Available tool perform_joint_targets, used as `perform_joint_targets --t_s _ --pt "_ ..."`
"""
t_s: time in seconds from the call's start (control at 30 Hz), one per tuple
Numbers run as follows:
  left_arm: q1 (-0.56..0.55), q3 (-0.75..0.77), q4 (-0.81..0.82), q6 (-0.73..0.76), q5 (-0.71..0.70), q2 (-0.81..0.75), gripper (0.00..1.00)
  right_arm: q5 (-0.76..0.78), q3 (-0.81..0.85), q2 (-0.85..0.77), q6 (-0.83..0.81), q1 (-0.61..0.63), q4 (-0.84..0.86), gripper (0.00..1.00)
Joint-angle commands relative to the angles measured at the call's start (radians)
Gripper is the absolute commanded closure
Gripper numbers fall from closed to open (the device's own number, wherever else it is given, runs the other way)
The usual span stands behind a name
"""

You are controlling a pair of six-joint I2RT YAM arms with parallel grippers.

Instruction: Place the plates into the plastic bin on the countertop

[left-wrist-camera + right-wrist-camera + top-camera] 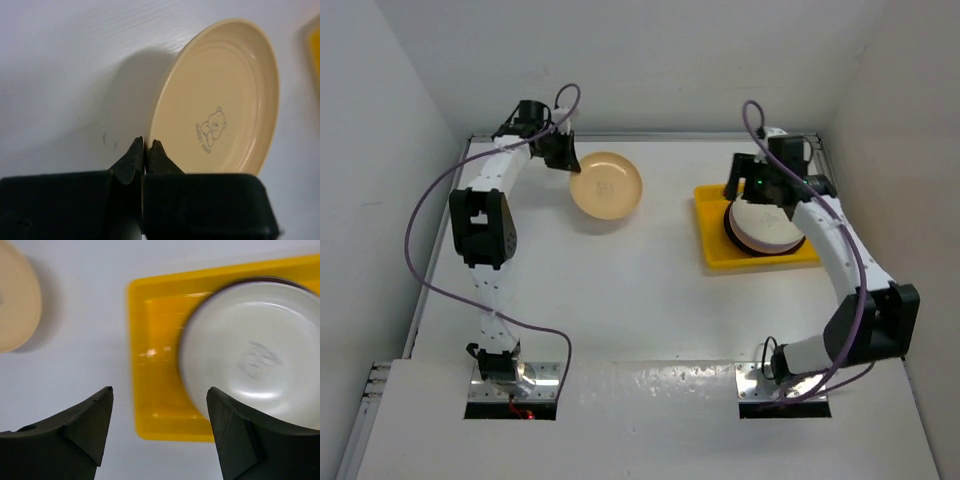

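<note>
**Item 1: plastic bin** (712, 252). Yellow, on the countertop (620, 300), at 3 o'clock of the work area. It holds a stack of plates (767, 228) with a cream one uppermost. A dark rim shows at the stack's edge in the right wrist view (the number in the stack cannot be counted). The bin's 9 o'clock end is bare.

**Item 2: peach plate** (606, 186). Outside the bin, at about 11 o'clock of the work area and well apart from the bin. It has a small bear print at its centre. It is the only plate seen out of the bin.

**Item 3: left gripper** (145, 145). At the peach plate's 10 o'clock rim, jaws drawn narrow and pinching that rim. The plate looks tilted, with shadow beneath it.

**Item 4: right gripper** (760, 188). Above the stack, jaws spread wide, holding nothing.

**Status.** Judged nearly complete. One plate is left to carry toward 3 o'clock and set in the bin, either on the stack or at the bare end.
</note>
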Motion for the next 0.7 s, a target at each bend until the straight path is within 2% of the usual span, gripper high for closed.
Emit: perform_joint_targets --t_s 0.0,0.03,0.17,0.3,0.4,0.5,0.6,0.67 --pt "-0.042 0.012 -0.068 0.104 0.132 -0.214 1.0 -0.148 0.083 0.103 0.053 0.113 0.096 0.26" --pt "-0.057 0.012 -0.096 0.115 0.167 -0.223 1.0 -0.161 0.116 0.123 0.059 0.183 0.114 0.24" --pt "-0.094 -0.024 -0.182 0.138 0.217 -0.246 1.0 -0.233 0.205 0.287 0.142 0.274 0.211 0.24" --pt "-0.115 -0.055 -0.204 0.149 0.208 -0.257 1.0 -0.273 0.246 0.345 0.211 0.301 0.283 0.24" --pt "-0.135 -0.055 -0.213 0.149 0.218 -0.278 1.0 -0.293 0.212 0.348 0.242 0.304 0.332 0.29" --pt "-0.146 -0.026 -0.213 0.149 0.186 -0.287 1.0 -0.314 0.19 0.342 0.233 0.307 0.309 0.36" --pt "-0.146 -0.017 -0.213 0.158 0.139 -0.287 1.0 -0.18 0.187 0.309 0.21 0.288 0.218 0.43" --pt "-0.146 -0.017 -0.213 0.167 0.114 -0.287 1.0 -0.004 0.18 0.263 0.207 0.247 0.156 0.43"
